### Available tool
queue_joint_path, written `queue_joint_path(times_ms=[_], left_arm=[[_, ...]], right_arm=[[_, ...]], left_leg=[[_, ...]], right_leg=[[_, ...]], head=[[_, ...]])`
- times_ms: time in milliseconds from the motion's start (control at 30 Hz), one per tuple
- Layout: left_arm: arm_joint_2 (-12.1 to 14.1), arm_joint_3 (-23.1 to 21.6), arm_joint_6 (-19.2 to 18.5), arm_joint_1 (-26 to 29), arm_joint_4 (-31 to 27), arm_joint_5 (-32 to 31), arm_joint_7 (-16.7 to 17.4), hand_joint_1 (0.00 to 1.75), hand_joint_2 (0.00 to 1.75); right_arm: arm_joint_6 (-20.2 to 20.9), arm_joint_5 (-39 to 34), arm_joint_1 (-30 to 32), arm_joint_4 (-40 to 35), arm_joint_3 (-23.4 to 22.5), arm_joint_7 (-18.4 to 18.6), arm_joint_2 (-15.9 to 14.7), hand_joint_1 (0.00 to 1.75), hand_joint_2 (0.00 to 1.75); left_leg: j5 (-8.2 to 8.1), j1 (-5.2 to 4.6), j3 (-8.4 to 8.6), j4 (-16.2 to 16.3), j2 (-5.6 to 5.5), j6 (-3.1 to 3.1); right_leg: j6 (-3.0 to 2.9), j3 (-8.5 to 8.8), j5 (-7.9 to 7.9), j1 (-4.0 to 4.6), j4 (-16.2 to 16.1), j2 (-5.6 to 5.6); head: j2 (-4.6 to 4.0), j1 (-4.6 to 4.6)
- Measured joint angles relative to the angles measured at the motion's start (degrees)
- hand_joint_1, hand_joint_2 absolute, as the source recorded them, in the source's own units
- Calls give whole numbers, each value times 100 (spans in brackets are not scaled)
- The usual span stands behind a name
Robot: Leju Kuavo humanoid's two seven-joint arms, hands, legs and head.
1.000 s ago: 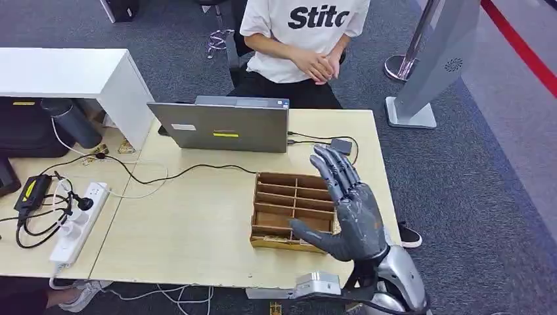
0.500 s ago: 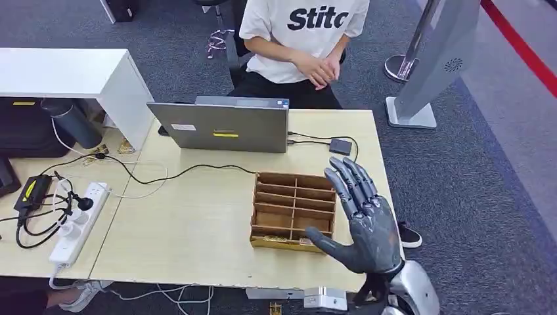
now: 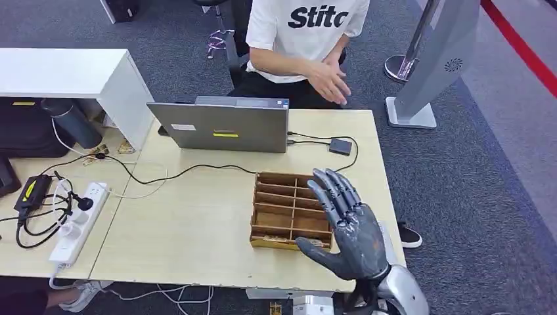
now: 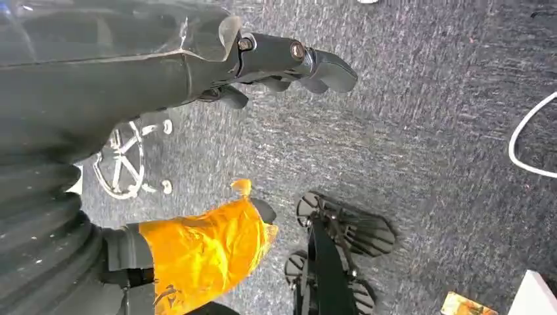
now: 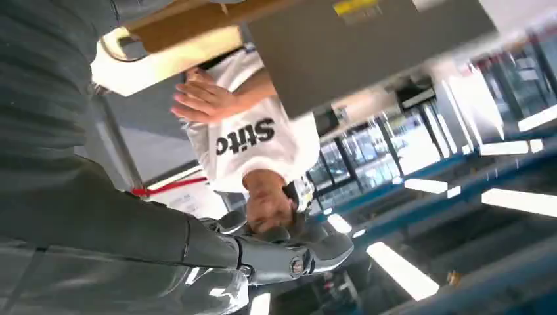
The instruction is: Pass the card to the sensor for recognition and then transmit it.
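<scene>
Right robot hand (image 3: 348,226) empty, fingers spread, now lower over wooden divider box (image 3: 292,211), person's hand (image 3: 330,81) lifted from lap, left robot hand (image 4: 276,62) hanging, grasp unclear

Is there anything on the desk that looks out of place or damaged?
Nothing looks damaged or spilled. The wooden divided tray sits flat, and the right hand, open and empty, hovers over its corner. Cables trail loosely across the desk.

An open laptop (image 3: 220,125) is set on the desk (image 3: 184,223), a power strip (image 3: 79,222) at its left edge; a person (image 3: 302,33) is seated behind.
</scene>
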Motion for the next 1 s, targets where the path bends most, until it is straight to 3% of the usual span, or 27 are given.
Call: queue_joint_path(times_ms=[133,367,600,1000], left_arm=[[83,0,33,-4,9,-57,-20,0,175],[140,0,50,-2,24,-70,-20,0,175],[173,2,61,-3,28,-68,0,0,175],[188,0,63,-4,28,-50,50,0,175]], right_arm=[[-90,375,-139,417,450,492,-234,0,175],[22,355,-244,579,631,671,-450,0,175],[527,250,-352,614,690,846,-577,0,175],[922,390,-542,826,898,1171,-697,0,175]], left_leg=[[1,0,0,0,0,0],[1,-2,0,0,0,0],[0,-1,0,0,0,0],[1,-1,0,0,0,0]], right_leg=[[0,0,0,0,0,-1],[0,2,0,0,0,-1],[0,2,0,-1,0,-1],[0,2,0,-1,0,-1]], head=[[0,2],[0,2],[0,0],[0,0]])
